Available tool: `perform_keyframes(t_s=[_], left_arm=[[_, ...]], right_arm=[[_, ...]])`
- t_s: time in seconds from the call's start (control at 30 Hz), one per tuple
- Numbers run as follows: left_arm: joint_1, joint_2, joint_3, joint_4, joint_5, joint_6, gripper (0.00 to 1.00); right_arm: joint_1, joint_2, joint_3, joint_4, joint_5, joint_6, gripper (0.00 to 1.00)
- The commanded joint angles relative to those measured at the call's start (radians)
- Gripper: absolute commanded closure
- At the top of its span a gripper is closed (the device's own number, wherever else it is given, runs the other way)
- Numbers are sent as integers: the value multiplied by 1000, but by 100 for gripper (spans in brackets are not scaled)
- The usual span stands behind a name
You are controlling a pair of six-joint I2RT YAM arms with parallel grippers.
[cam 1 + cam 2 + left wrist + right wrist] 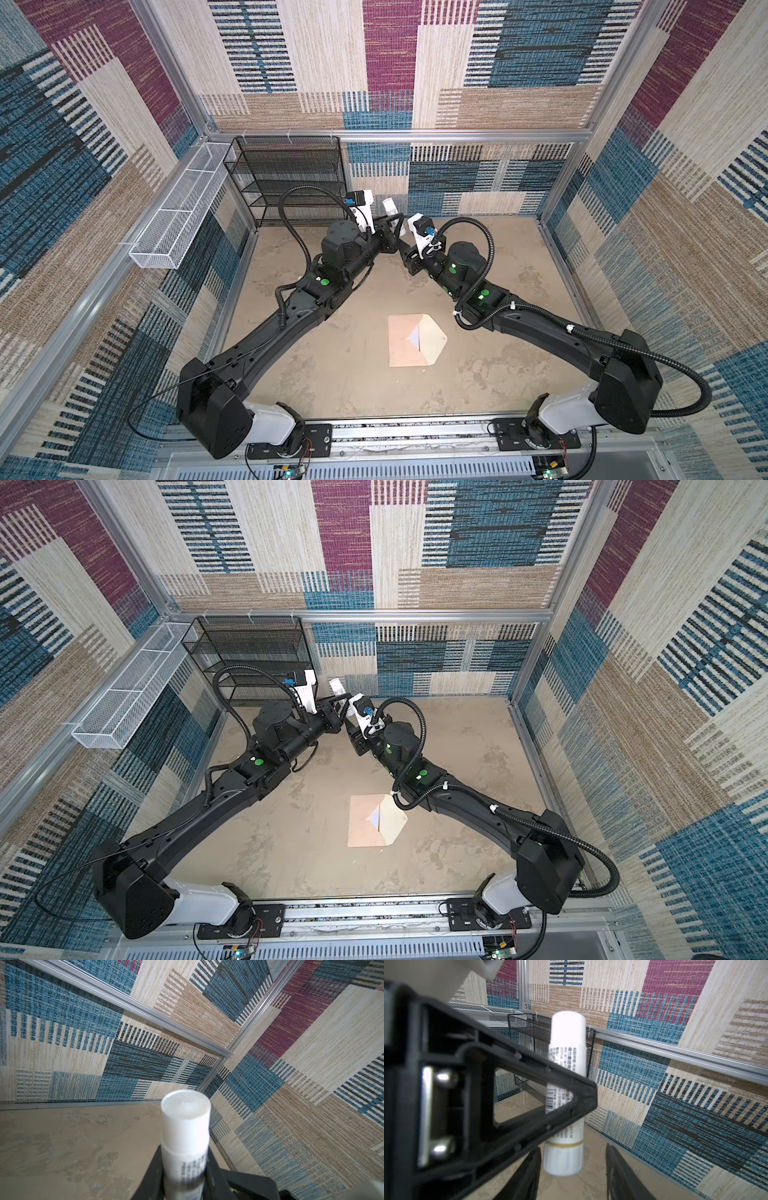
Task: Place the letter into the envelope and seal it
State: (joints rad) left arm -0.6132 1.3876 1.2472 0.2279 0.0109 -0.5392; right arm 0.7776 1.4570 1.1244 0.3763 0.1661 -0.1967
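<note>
Your envelope (401, 347) lies flat on the desk (332, 386), near the middle in both top views. Its cream-lined flap (433, 338) is open and points to the right. The letter (414, 338) is tucked into the mouth, only a small white sliver showing where the flap starts. Both arms are raised at the far side of the desk, well apart from the envelope. Your left jaws are pinching a white tube (185, 1126) around its printed label, and one plain end pokes out past them. Your right jaws are spread, sitting either side of the tube's other end in the right wrist view. They aren't clamped, and there's a clear gap on one side. A black mesh shelf (291, 178) stands at the back left corner. A white wire basket (178, 220) hangs on the left wall rail.
</note>
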Motion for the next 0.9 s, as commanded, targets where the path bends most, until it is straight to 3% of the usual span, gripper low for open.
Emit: perform_keyframes(t_s=[0.0, 0.27, 0.57, 0.87], left_arm=[[-2, 5, 13, 18, -9, 21, 100], [-2, 6, 13, 16, -3, 26, 100], [-2, 7, 13, 11, 4, 21, 100], [-2, -1, -1, 7, 17, 13, 100]], right_arm=[[2, 8, 17, 26, 12, -20, 50], [3, 19, 29, 5, 1, -40, 63], [5, 22, 32, -11, -10, -49, 64], [5, 13, 31, -8, -9, -50, 75]])
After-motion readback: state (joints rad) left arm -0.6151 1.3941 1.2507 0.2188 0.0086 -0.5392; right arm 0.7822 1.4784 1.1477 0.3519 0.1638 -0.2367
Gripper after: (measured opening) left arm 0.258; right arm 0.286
